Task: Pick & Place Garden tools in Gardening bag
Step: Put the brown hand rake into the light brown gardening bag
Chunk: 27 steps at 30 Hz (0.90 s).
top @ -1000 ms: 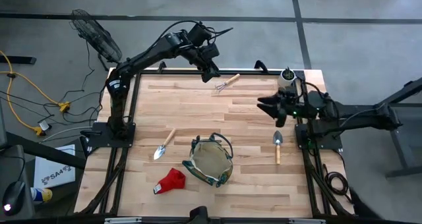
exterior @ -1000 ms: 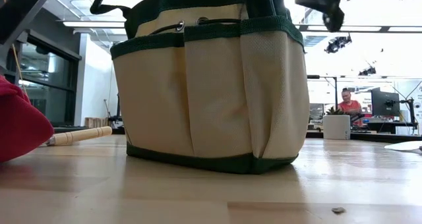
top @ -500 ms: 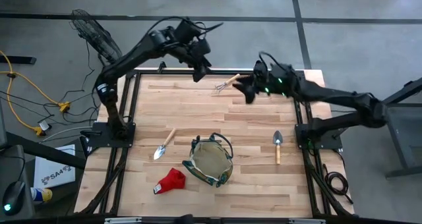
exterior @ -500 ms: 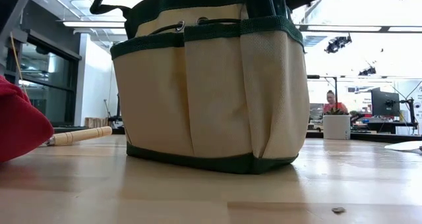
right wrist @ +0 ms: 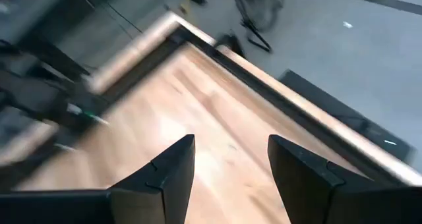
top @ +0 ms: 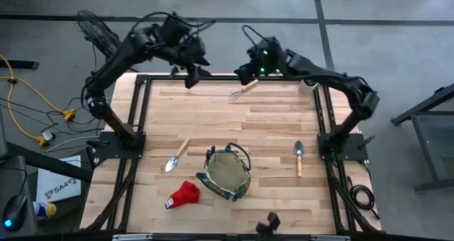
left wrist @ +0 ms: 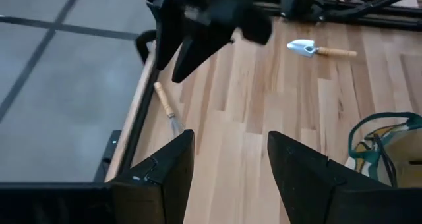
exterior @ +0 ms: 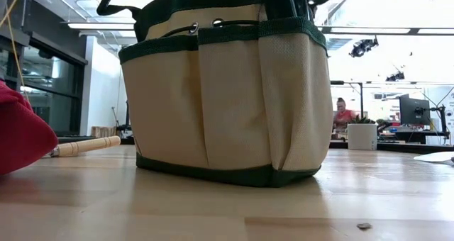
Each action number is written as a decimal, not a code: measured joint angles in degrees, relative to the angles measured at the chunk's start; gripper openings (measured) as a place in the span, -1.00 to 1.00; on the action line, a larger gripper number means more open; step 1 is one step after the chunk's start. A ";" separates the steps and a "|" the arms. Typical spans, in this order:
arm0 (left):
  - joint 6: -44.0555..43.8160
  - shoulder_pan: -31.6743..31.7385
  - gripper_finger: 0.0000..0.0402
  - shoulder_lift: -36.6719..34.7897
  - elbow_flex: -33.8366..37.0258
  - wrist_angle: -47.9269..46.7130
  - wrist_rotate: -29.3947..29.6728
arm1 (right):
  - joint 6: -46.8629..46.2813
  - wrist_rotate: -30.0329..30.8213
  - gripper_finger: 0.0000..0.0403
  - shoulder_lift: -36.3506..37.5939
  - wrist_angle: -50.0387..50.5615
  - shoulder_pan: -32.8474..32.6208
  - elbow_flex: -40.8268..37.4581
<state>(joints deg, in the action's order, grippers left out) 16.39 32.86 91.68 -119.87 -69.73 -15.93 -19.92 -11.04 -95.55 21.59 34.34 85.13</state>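
Note:
The tan gardening bag [top: 225, 174] with green trim stands open near the table's near edge and fills the low view [exterior: 227, 99]. A mini rake [top: 243, 89] lies near the far edge. One trowel [top: 176, 156] lies left of the bag and another [top: 299, 157] lies right of it. The red glove [top: 183, 195] lies at the near left. My left gripper [top: 190, 80] is open above the far edge, left of the rake. My right gripper [top: 242, 76] is open, high over the far edge just beyond the rake. Pruners and shears are out of view.
A small white pot [exterior: 362, 136] stands at the far right corner, under my right arm. The black table frame [top: 142, 113] runs along the edges. A fan [top: 99, 32] stands on the floor beyond the far left corner. A person [exterior: 344, 115] sits far off in the room.
My right gripper has swung from the table's right edge toward the far edge, ending over the mini rake's far side. My left gripper has drawn back toward the table's far left corner. The tools and the bag have stayed in place.

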 joint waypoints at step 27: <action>1.46 11.80 -0.07 -4.15 -0.02 -6.99 -7.86 | 67.61 12.67 -0.09 -28.97 23.70 7.07 18.15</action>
<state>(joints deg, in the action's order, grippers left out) 17.85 44.66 87.53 -119.90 -76.73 -23.79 47.68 1.63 -124.52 45.29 41.42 103.28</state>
